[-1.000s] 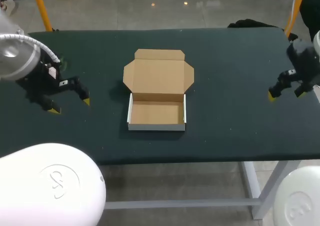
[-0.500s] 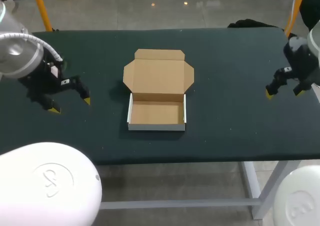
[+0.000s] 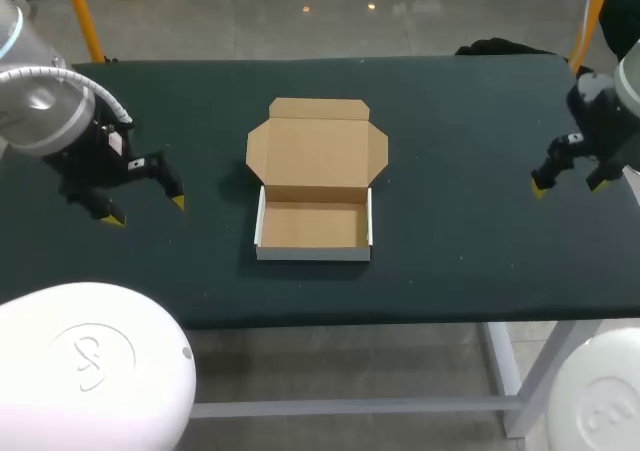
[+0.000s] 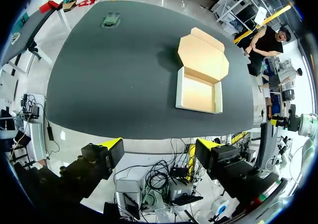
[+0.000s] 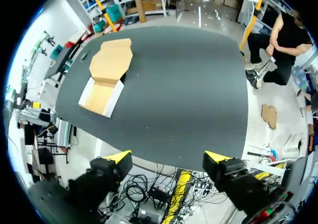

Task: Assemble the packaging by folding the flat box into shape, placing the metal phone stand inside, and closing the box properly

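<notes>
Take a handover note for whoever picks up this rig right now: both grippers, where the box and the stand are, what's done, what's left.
left gripper: open, empty, over the left part of the table, apart from the box.
right gripper: open, empty, at the table's right end.
box: mid-table, tray walls folded up, nothing inside; lid open, laid back behind the tray.
small grey object: near a table corner in the left wrist view, probably the phone stand; hidden in the head view.
Done: the tray is formed.
Left: pick up the stand, place it in the tray, close the lid.
</notes>
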You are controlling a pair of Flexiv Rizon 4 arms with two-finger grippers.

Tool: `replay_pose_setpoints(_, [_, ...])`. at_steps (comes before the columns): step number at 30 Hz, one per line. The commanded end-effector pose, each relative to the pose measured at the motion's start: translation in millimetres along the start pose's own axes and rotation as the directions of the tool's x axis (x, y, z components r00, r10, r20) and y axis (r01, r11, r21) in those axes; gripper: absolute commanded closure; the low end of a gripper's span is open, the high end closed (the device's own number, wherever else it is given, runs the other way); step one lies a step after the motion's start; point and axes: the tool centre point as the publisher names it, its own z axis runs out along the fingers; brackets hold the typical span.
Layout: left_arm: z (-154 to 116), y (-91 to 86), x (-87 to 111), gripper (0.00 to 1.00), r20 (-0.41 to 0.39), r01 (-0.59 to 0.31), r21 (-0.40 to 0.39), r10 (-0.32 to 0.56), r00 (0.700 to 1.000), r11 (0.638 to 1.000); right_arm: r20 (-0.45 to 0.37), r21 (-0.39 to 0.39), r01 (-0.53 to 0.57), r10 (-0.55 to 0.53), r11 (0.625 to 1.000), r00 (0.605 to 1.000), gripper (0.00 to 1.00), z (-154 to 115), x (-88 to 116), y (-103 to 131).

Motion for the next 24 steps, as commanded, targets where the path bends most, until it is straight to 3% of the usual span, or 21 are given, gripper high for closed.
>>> replay_pose_setpoints(1, [6, -9.3, -0.6, 0.00, 0.006, 0.005, -0.017, -0.004, 1.000, 1.000, 0.001, 0.005, 0.000, 0.000, 1.000, 1.000, 0.00, -2, 0, 0])
replay_pose_setpoints(12, [15, -20.2, -9.4, 0.00, 0.028, 0.008, -0.024, -0.007, 1.000, 1.000, 0.001, 0.005, 0.000, 0.000, 1.000, 1.000, 0.00, -2, 0, 0])
replay_pose_setpoints(24, [50, -51.2, -42.0, 0.00, 0.031, 0.037, -0.053, -0.036, 0.999, 0.998, 0.001, 0.005, 0.000, 0.000, 1.000, 1.000, 0.00, -2, 0, 0])
